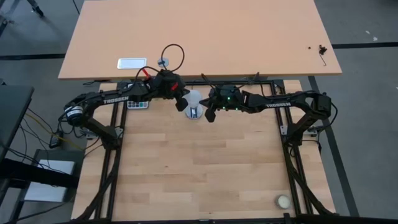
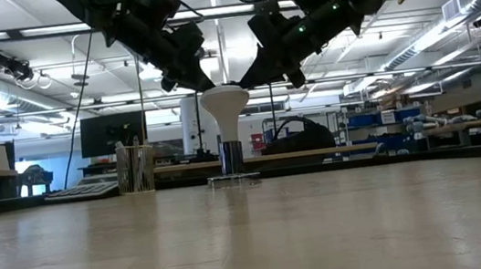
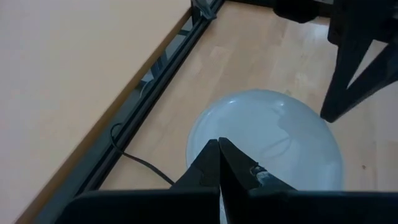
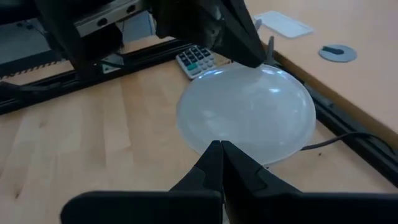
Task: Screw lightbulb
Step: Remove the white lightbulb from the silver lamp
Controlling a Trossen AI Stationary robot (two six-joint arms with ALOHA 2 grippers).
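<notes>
Flanking upright lightbulb, left claw & right claw pinched closed.

You can read one word, twice: "TROSSEN" in white capitals on the dark forearm link of the left arm, well behind the closed left gripper. A matching white mark sits on the dark forearm link of the right arm, behind its closed right gripper, and it too reads "TROSSEN".
</notes>
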